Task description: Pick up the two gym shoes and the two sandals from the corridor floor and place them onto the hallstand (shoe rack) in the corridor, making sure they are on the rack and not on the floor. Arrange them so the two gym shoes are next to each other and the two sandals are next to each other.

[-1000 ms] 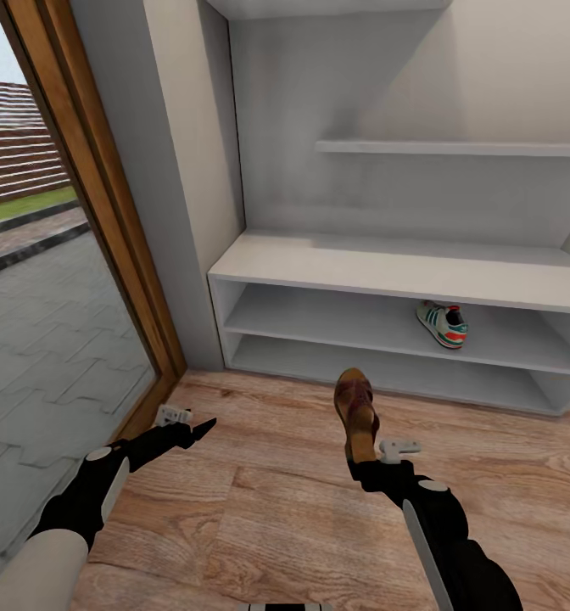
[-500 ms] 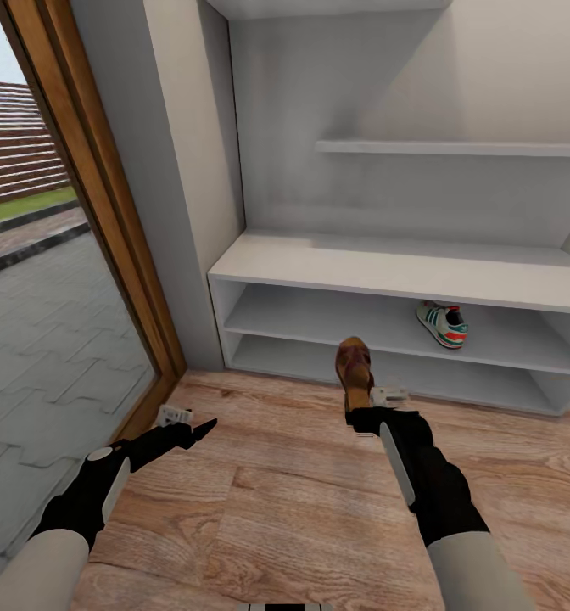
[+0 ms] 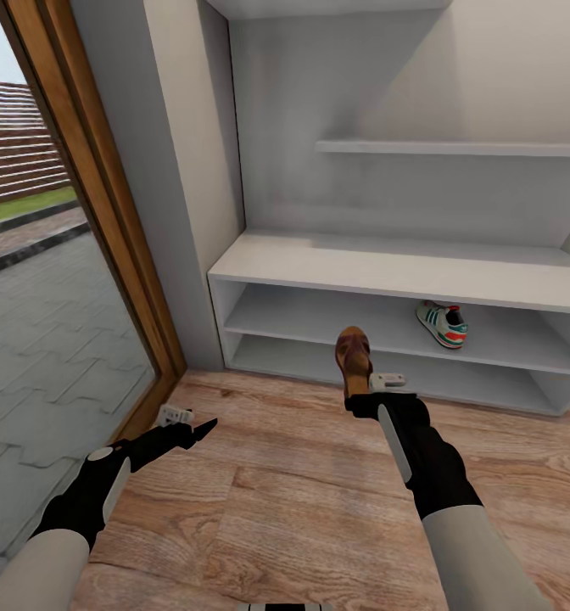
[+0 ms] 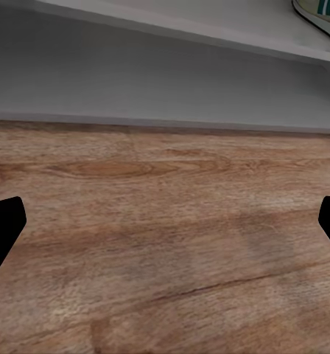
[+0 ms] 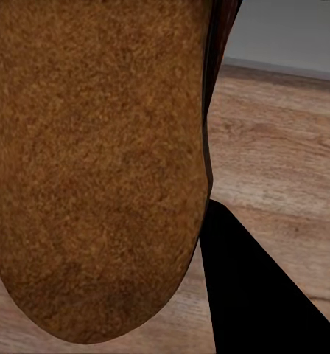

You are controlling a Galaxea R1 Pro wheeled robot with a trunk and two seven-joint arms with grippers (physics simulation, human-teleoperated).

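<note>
The right gripper (image 3: pixel 359 397) is closed on the heel end of a brown sandal (image 3: pixel 353 355), and the sandal stands out forward from the fingers, with its toe pointing toward the hallstand (image 3: pixel 387 270). In the right wrist view the tan sole of the sandal (image 5: pixel 99 162) is very close to the camera, and one black finger (image 5: pixel 253 295) presses along its edge. The sandal is held above the corridor floor (image 3: pixel 276 484), just in front of the lower shelves of the hallstand, and it does not touch them. One gym shoe (image 3: pixel 443 324) already lies on the middle shelf, beyond the right gripper and a little to its right side, well apart from the sandal. The left gripper (image 3: pixel 192 428) hangs low over the floor near the wooden door frame (image 3: pixel 107 229). Its two black fingertips (image 4: pixel 3 228) are far apart, and between them there is nothing, just the floor planks and the base of the hallstand ahead.
</note>
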